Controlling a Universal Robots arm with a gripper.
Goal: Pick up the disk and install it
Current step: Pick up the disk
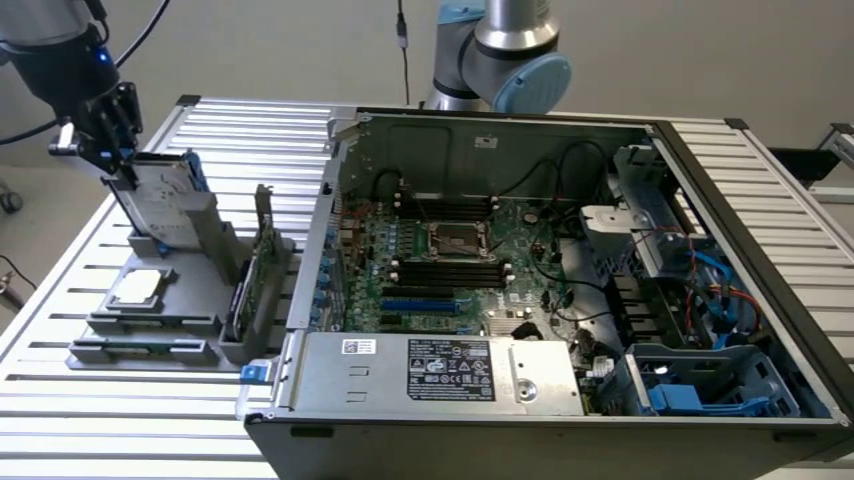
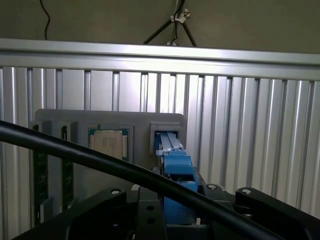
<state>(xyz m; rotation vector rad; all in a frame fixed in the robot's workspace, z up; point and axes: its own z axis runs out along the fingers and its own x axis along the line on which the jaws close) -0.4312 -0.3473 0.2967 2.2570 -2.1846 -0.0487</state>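
On the exterior view, I have the gripper (image 1: 118,165) in the upper left of the frame, hanging over the grey holder (image 1: 147,325) that sits on the slatted table (image 1: 80,420). The disk (image 1: 163,200) stands on edge in a slot at the holder's far end, its blue carrier showing along the edges. The gripper's tip meets the disk's upper edge. From this angle I cannot tell whether the jaws press on it or stand just off it.

Closer to the camera on the same holder, a square silver chip (image 1: 140,287) lies flat. A card (image 1: 262,265) stands upright along the holder's side toward the exterior view's right. The open computer case (image 1: 454,145) takes the middle and right of the frame, with the motherboard (image 1: 454,255) exposed. A boxy power supply (image 1: 441,370) is at lower centre and a blue bracket (image 1: 694,395) in the lower right corner. A joint of the arm (image 1: 514,50) stands behind the case at top centre.

On the wrist view, I look along the disk (image 2: 175,167). Its blue carrier edge runs from the slot in the holder (image 2: 80,120) to between the two black halves of the gripper (image 2: 177,217). This view does not settle the jaws' grip either. The chip (image 2: 109,143) lies in its pocket just beside that slot. A black cable (image 2: 100,162) crosses in front of the holder. Beyond the table (image 2: 250,125) a tripod (image 2: 175,22) stands against the wall.
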